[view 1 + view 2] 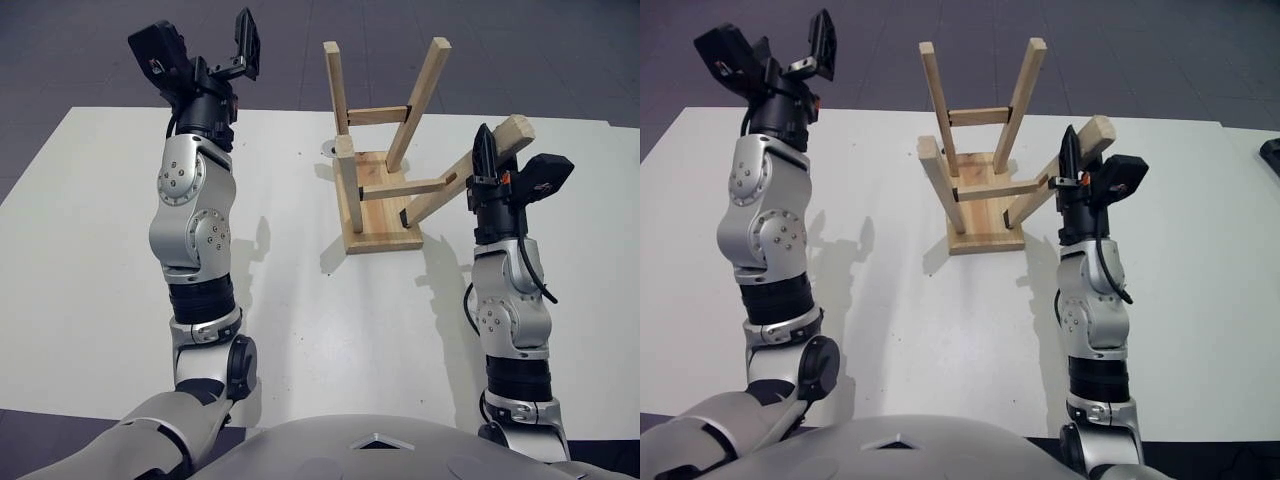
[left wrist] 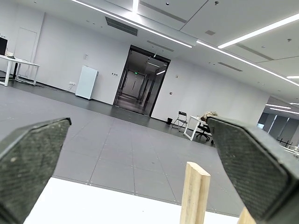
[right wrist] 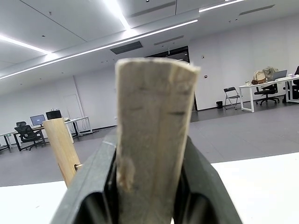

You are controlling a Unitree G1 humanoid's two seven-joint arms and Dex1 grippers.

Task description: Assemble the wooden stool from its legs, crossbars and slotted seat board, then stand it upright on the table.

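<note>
The wooden stool (image 1: pixel 385 165) lies upside down on the white table (image 1: pixel 100 250), its seat board (image 1: pixel 382 228) flat on the surface and its legs pointing up, joined by crossbars (image 1: pixel 405 187). The nearest right leg (image 1: pixel 515 132) leans outward at a slant. My right gripper (image 1: pixel 486 152) is shut on that leg near its top end; in the right wrist view the leg (image 3: pixel 154 140) sits clamped between the two pads (image 3: pixel 96 186). My left gripper (image 1: pixel 225 55) is raised above the table's far edge, left of the stool, open and holding nothing. Its pads (image 2: pixel 32 158) have only empty air between them.
Bare table lies to the left of and in front of the stool. A small pale object (image 1: pixel 328 150) rests on the table just behind the stool's left side. A dark item (image 1: pixel 1270 152) sits at the far right table edge.
</note>
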